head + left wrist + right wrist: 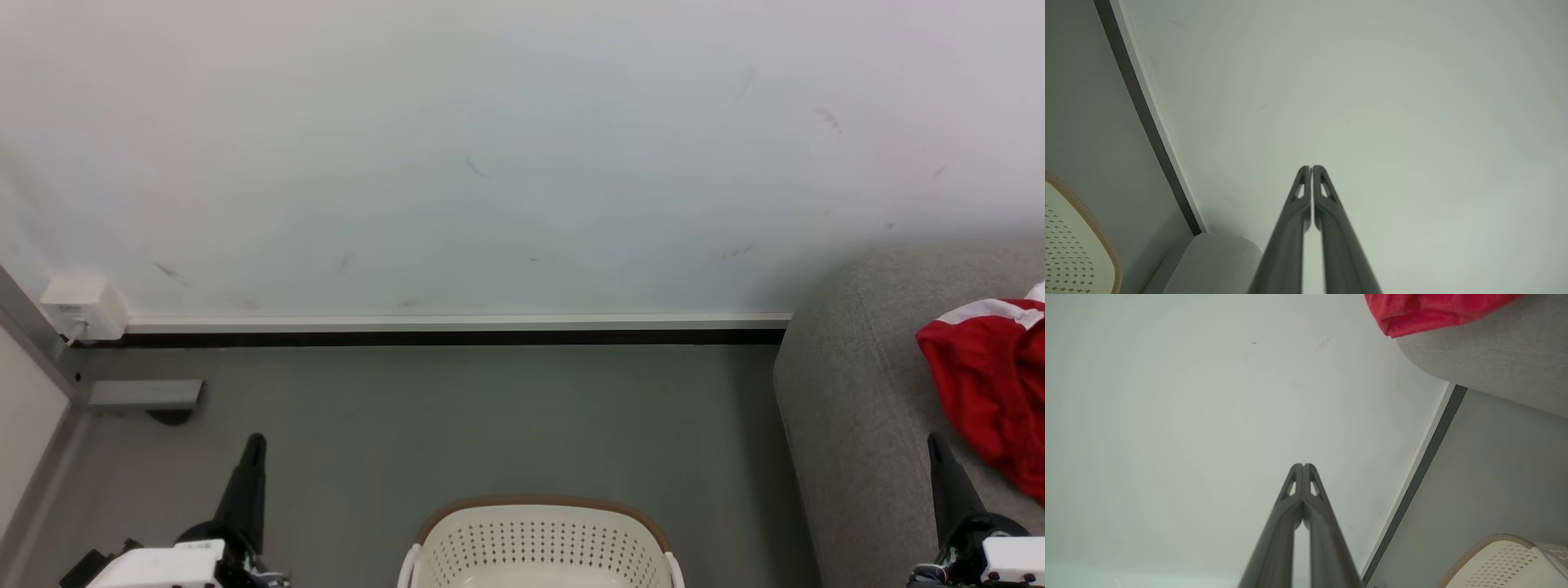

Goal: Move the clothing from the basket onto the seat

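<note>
**A:** While both arms sit low, is either of them carrying anything?

**B:** No. The left end effector has its two dark fingers pressed together on nothing, with the tips aimed at the bare wall. The right end effector is the same, pressed together and empty. In the head view it shows against the grey seat.

**A:** So where is the clothing?

**B:** The clothing lies crumpled on the seat, a little in from the rounded end edge. It is near the right end effector but apart from it. It is red cloth with a white stripe across the top fold.

**A:** And the basket?

**B:** The basket stands on the floor between the two arms, near the seat's end. The perforated wall that shows has no fabric against it. The lower edge of the head view cuts off its bottom, so I cannot tell whether it is wholly empty.

**A:** What's your read on progress?

**B:** I judge the move done, or very nearly. The garment rests on the seat and neither end effector grips anything. At most, what is left is a look into the bottom of the basket for a stray piece.
</note>
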You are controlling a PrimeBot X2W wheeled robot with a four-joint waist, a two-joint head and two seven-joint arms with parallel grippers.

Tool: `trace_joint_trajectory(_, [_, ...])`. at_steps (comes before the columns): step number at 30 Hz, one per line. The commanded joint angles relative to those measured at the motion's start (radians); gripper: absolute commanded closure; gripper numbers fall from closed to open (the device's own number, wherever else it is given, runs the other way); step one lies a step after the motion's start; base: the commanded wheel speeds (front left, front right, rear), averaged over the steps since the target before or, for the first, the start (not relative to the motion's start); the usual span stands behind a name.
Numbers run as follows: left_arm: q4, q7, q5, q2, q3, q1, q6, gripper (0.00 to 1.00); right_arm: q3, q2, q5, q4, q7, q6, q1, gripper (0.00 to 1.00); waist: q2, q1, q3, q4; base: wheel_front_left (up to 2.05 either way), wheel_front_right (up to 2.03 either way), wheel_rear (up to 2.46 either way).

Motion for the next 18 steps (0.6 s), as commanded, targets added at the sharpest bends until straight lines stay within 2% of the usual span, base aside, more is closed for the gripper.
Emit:
trace_joint_trajectory(1, [-0.003, 0.006, -0.014, 0.007, 0.004, -0.009, -0.007, 1.0, -0.005, 0.0, 0.015, 0.002, 0.005, -0.002, -0.013, 1.0, 0.0, -0.0001, 0.0, 0.0, 0.0, 0.0, 0.0])
trace_joint_trajectory(18, [-0.003, 0.012, -0.034, 0.007, 0.005, -0.01, -0.009, 1.0, -0.01, 0.005, 0.027, 0.003, 0.01, -0.002, -0.013, 1.0, 0.0, -0.0001, 0.002, 0.002, 0.0, 0.0, 0.0])
